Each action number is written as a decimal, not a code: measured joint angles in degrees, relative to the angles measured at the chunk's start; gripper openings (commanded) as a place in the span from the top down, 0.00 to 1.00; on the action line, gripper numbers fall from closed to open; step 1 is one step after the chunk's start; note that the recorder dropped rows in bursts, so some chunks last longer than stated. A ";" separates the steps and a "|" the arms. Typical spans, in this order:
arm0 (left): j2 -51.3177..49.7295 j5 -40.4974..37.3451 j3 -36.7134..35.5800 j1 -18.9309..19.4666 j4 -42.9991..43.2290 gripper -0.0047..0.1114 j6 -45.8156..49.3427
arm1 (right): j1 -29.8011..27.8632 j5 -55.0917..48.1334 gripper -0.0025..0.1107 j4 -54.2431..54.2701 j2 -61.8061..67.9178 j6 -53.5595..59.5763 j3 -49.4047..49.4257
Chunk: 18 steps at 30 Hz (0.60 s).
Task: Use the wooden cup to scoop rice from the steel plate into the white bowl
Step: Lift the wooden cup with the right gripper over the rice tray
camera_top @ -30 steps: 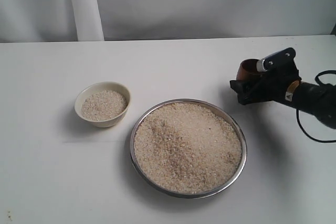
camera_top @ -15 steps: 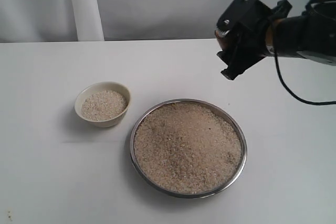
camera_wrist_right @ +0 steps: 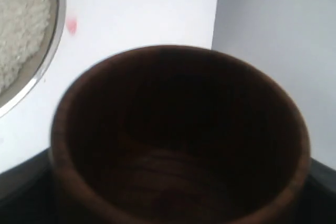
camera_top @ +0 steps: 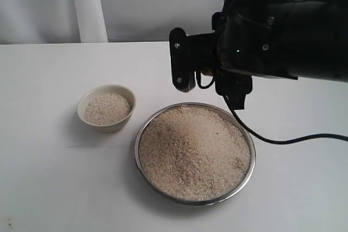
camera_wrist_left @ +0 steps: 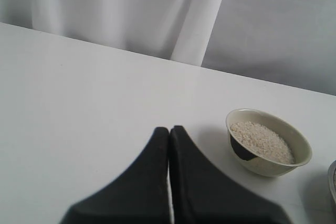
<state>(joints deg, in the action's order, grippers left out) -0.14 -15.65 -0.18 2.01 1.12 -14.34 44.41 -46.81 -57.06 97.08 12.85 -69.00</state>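
Observation:
The steel plate (camera_top: 138, 158) sits at centre front, heaped with rice (camera_top: 193, 150). Left of it stands the white bowl (camera_top: 112, 125), holding some rice (camera_top: 107, 108). My right gripper (camera_top: 209, 80) hangs above the plate's far rim, shut on the wooden cup (camera_top: 206, 72), which the arm almost hides in the exterior view. In the right wrist view the cup (camera_wrist_right: 178, 145) fills the picture, its dark inside empty, with the plate's rim (camera_wrist_right: 55, 51) beside it. My left gripper (camera_wrist_left: 169, 129) is shut on nothing, off to the side of the bowl (camera_wrist_left: 262, 166), and is out of the exterior view.
A white table (camera_top: 49, 188) carries everything. A pale curtain (camera_top: 163, 4) hangs behind its far edge. The right arm's black cable (camera_top: 293, 138) trails over the table to the right of the plate.
The right arm has lifted the cup from the table at the right and swung it left and nearer the camera, to above the plate's far rim. Bowl and plate have not moved.

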 measured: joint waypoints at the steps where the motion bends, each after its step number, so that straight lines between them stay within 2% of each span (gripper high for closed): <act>1: 0.00 0.00 0.00 0.00 0.00 0.96 0.00 | 0.43 -2.15 0.98 -0.01 0.45 1.08 0.00; 7: 0.00 0.00 0.00 0.00 0.00 0.96 0.00 | 2.36 -11.36 0.98 -1.80 6.14 3.59 -0.09; 18: 0.00 0.00 0.00 0.00 0.00 0.96 0.00 | 5.36 -17.50 0.98 -3.97 19.49 5.95 -0.09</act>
<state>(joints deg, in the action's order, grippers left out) -0.14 -15.65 -0.18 2.01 1.12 -14.34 49.77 -64.31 -61.03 116.57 18.79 -69.10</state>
